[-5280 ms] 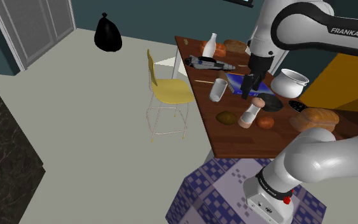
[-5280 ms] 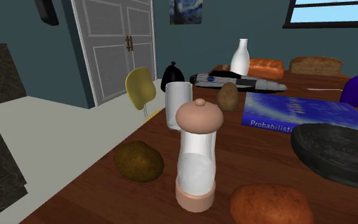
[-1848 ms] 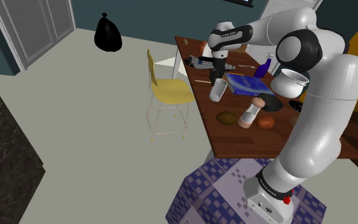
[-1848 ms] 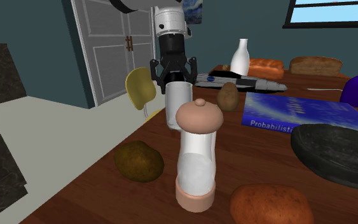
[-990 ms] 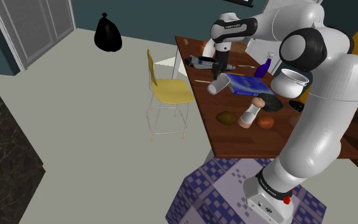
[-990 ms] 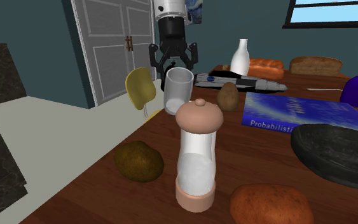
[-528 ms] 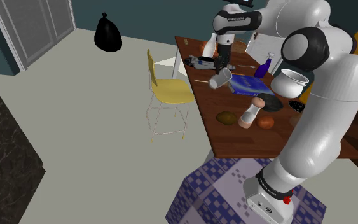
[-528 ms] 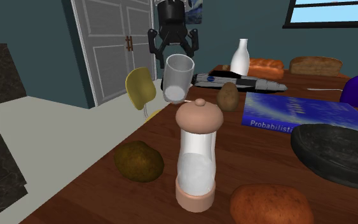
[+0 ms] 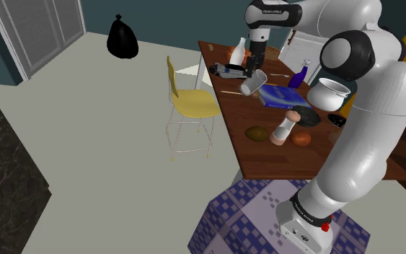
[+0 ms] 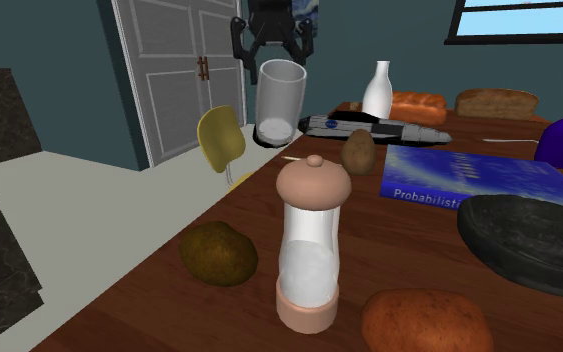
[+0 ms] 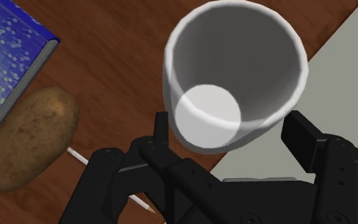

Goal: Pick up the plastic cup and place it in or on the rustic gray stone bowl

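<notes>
- Pale, see-through cup point(image 10: 278, 100), clamped near its rim in the black end effector point(image 10: 273, 50).
- Hangs tilted, clear of the table point(image 10: 419, 250), over its edge on the yellow chair's point(image 10: 221, 135) side.
- Well apart from the dark stone bowl point(image 10: 529, 240).

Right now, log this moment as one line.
end effector: shut on cup | cup: tilted, clear of table | dark bowl: on table, cup not yet in it
</notes>
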You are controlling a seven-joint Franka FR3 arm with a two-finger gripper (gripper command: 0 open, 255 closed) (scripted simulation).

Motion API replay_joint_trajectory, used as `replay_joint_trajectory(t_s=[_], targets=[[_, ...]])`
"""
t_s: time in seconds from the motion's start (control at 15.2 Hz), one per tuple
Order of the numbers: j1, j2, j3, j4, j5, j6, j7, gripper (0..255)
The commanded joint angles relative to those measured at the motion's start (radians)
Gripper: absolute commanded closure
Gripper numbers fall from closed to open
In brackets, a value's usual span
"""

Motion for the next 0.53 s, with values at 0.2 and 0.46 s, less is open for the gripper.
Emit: replay_joint_trajectory(t_s=[0.2, 0.46], targets=[[-0.003, 0.008, -0.001, 0.08, 0.001, -0.071, -0.008, 255], [-0.036, -0.038, -0.023, 0.03, -0.014, -0.06, -0.064, 255]])
